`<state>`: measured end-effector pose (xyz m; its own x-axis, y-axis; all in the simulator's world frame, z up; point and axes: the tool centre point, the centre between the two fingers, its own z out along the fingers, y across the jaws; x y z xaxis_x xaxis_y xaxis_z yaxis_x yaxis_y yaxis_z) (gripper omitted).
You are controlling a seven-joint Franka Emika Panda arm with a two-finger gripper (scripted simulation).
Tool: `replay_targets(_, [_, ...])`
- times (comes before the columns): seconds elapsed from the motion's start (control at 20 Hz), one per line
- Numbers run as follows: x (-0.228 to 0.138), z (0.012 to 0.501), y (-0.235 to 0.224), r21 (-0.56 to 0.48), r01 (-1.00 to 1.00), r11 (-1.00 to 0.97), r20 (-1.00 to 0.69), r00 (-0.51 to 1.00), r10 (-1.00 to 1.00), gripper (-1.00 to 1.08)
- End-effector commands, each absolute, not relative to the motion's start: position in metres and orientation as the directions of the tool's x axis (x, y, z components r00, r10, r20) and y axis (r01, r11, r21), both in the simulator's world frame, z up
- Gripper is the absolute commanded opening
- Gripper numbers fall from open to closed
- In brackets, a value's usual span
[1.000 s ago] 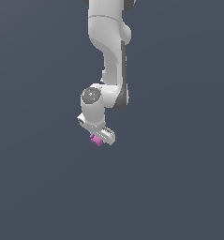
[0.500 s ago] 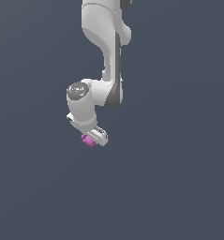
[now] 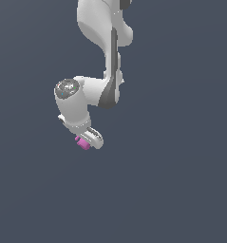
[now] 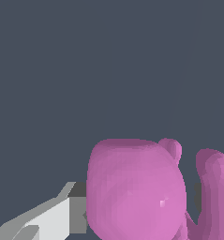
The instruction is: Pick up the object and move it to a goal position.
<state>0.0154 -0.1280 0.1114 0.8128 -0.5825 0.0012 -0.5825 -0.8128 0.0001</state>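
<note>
I'm seeing plain slate-grey background stretching away on every side of the arm (image 3: 103, 52), with nothing near it. Toward the exterior view's left, the gripper (image 3: 86, 140) is hanging from the wrist and pinching the pink-magenta object (image 3: 82, 143) at its tips. In the wrist view the object (image 4: 137, 190) is looking rounded and lobed, pressed against a white finger (image 4: 48, 220).
</note>
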Motion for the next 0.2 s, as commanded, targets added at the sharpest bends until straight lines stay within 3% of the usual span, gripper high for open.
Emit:
replay_targets(0.0, [0.0166,0.1123,-0.1286,0.0,-0.582,-0.813,0.0,0.813,-0.582,-1.0])
replay_targets(0.15, [0.0162,0.1107,-0.1277,0.0,-0.582,-0.813,0.0,0.813,-0.582,-1.0])
